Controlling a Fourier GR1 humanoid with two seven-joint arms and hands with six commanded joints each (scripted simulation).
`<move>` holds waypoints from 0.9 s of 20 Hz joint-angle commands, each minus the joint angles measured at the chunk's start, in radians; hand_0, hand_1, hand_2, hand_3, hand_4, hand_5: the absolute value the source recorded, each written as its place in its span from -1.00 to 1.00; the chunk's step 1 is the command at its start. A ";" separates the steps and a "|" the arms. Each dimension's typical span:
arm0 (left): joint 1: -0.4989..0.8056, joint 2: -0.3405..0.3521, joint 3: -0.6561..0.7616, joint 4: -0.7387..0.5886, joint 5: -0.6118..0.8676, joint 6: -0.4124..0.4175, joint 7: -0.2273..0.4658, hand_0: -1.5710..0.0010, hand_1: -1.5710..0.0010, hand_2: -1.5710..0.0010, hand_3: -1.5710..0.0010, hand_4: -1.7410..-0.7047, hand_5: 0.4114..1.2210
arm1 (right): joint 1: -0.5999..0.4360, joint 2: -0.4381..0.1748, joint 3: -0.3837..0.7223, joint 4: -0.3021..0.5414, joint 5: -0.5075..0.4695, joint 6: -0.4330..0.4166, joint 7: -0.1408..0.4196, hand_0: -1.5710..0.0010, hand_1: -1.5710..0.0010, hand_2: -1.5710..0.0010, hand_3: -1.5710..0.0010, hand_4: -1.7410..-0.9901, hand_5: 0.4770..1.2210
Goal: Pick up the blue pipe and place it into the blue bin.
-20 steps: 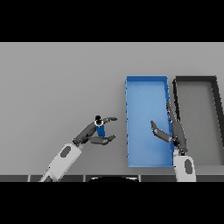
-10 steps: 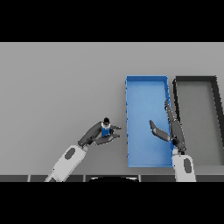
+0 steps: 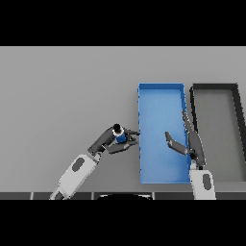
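Note:
The blue pipe (image 3: 120, 137), short with a dark end, sits in my left hand (image 3: 111, 142), whose fingers and thumb curl round it. The hand is just left of the blue bin's (image 3: 161, 91) left wall, near its lower half. My right hand (image 3: 188, 142) hovers over the bin's right side with straight fingers and thumb spread, holding nothing.
A dark grey bin (image 3: 215, 88) stands directly right of the blue bin, side by side with it. Grey table (image 3: 62, 96) stretches to the left and behind.
My left hand has carried the blue pipe rightward, closing the distance to the blue bin's left wall. The right hand has barely moved.

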 commanded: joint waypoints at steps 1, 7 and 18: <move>0.006 -0.004 -0.011 -0.024 -0.001 -0.009 -0.003 -0.98 -0.98 -0.98 -0.98 -0.47 0.99 | 0.001 0.002 0.004 0.003 0.003 0.002 -0.006 1.00 1.00 1.00 1.00 0.48 -0.55; -0.010 -0.012 -0.009 -0.075 -0.016 -0.037 0.066 -0.99 -1.00 -1.00 -1.00 -0.47 1.00 | 0.010 -0.009 -0.010 -0.004 0.000 -0.004 -0.028 1.00 1.00 1.00 1.00 0.57 -0.55; -0.001 -0.043 0.016 -0.051 -0.060 -0.076 0.074 -1.00 -1.00 -1.00 -1.00 -0.47 1.00 | 0.425 0.214 0.125 -0.365 0.119 -0.194 -0.102 1.00 0.98 0.91 1.00 0.45 -0.56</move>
